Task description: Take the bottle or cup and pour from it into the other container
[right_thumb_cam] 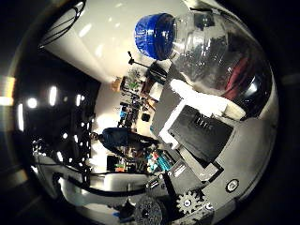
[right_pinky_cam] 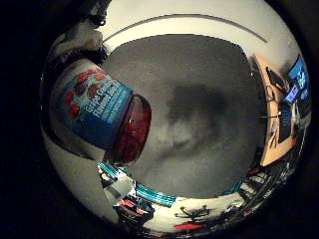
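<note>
Bottle (right_thumb_cam: 206,51) lying across the palm, fingers (right_thumb_cam: 206,103) of the hand (right_thumb_cam: 197,136) curled round it, blue cap (right_thumb_cam: 154,35) at eleven o'clock; presumably gripped for pouring; no receiving container seen over the grey table (right_pinky_cam: 199,124)

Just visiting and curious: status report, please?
Hand shut on bottle. Blue cap still on. Dark tabletop below; no other container in view.

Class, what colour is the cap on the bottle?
Blue cap, on the clear bottle; the thumb side palm view shows it best.
</note>
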You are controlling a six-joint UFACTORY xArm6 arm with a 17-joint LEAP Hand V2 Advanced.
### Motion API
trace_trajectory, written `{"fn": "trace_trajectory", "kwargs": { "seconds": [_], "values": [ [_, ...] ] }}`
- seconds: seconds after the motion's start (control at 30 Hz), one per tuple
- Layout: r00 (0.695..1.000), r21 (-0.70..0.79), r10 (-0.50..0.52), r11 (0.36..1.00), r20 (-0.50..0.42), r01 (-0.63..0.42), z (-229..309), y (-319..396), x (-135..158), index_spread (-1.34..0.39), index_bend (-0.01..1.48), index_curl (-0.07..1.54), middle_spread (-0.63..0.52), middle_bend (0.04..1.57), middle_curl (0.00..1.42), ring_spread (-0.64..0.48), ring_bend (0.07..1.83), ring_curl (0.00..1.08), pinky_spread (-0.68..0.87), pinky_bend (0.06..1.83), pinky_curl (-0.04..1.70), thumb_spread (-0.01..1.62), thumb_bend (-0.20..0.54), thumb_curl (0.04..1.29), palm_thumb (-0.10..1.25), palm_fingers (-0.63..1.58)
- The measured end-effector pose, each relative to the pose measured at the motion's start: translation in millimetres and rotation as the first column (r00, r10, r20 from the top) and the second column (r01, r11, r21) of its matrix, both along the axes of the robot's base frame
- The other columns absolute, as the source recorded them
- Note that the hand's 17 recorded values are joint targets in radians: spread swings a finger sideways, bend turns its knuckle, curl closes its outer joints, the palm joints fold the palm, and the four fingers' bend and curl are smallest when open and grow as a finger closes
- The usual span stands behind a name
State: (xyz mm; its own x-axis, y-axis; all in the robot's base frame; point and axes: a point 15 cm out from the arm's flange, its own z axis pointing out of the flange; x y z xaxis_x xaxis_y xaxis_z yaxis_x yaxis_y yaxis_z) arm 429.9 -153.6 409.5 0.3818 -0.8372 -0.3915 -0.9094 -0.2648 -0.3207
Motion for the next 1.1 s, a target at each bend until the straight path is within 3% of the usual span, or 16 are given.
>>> {"fn": "trace_trajectory", "kwargs": {
  "seconds": [0.2, 0.53, 0.73, 1.1],
  "values": [
    [0.999, -0.237, 0.023, 0.971, -0.038, -0.032, 5.5, 39.5, -15.1, -0.28, 1.06, 1.03, -0.15, 1.33, 0.87, -0.24, 1.34, 0.83, -0.18, 1.43, 0.78, 0.4, -0.018, 0.94, 1.15, 1.06],
    [0.992, -0.532, 0.083, 0.838, -0.097, -0.122, 7.7, 111.0, -24.8, -0.28, 1.06, 1.04, -0.15, 1.33, 0.87, -0.25, 1.32, 0.86, -0.2, 1.37, 0.86, 0.36, -0.02, 0.96, 1.14, 1.07],
    [0.984, -0.656, 0.144, 0.733, -0.106, -0.178, -8.4, 160.0, -21.6, -0.28, 1.06, 1.04, -0.15, 1.33, 0.87, -0.25, 1.31, 0.87, -0.21, 1.33, 0.89, 0.34, -0.018, 0.97, 1.14, 1.07],
    [0.963, -0.858, 0.232, 0.457, -0.14, -0.235, -41.7, 207.3, -28.5, -0.28, 1.05, 1.05, -0.15, 1.33, 0.88, -0.25, 1.3, 0.88, -0.22, 1.29, 0.94, 0.31, -0.019, 0.97, 1.12, 1.08]
  ]
}}
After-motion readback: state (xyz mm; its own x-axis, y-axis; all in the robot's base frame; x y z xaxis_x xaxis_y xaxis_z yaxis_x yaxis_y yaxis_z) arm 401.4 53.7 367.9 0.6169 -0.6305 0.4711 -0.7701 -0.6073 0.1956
